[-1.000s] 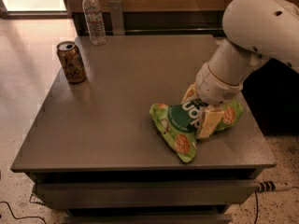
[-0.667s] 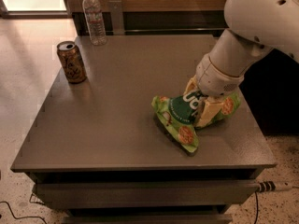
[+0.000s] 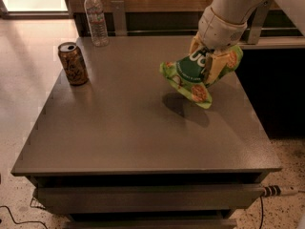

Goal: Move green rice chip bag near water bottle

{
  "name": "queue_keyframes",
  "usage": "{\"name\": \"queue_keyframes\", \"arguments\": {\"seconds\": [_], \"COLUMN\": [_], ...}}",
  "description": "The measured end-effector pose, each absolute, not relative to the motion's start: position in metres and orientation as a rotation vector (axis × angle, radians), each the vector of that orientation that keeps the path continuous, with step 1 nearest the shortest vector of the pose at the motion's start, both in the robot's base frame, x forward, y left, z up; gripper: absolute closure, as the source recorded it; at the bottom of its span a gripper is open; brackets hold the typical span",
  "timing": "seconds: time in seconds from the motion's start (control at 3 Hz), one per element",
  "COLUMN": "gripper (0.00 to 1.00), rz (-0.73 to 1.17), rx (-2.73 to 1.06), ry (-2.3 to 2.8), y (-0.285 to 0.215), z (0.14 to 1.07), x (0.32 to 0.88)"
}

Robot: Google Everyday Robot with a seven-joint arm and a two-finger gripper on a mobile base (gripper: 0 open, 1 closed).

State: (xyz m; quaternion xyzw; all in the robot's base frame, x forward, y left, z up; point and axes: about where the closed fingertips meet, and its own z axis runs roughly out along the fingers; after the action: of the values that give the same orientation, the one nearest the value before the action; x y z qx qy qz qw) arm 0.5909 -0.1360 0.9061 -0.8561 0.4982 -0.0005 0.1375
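The green rice chip bag [image 3: 193, 78] hangs in the air above the right half of the table, held by its top. My gripper [image 3: 209, 56] is shut on the bag, its white arm coming down from the upper right. The bag casts a shadow on the tabletop below it. The water bottle [image 3: 96, 17], clear with a white cap, stands upright at the table's far left corner, well to the left of the bag.
A brown-gold drink can [image 3: 73, 63] stands upright near the table's left edge, in front of the bottle. The grey table [image 3: 124, 132] has a drawer front below. A wooden wall and dark ledge run behind. A cable lies on the floor at right.
The bag was resting on the table under the gripper. Now it is lifted off the surface and hangs in the air, a little farther back.
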Motion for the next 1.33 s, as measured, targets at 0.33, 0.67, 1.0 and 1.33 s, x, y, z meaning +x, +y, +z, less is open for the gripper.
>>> {"name": "queue_keyframes", "arguments": {"seconds": [0.33, 0.67, 1.0, 1.33], "gripper": [1.00, 1.00, 1.00, 1.00], "rz": [-0.120, -0.184, -0.213, -0.205], "rx": [-2.354, -2.127, -1.994, -1.886], "ry": [1.244, 1.137, 1.118, 1.108], "y": [-0.116, -0.108, -0.112, -0.108], "z": [0.956, 0.981, 0.990, 0.989], "x": [0.653, 0.695, 0.730, 0.758]}}
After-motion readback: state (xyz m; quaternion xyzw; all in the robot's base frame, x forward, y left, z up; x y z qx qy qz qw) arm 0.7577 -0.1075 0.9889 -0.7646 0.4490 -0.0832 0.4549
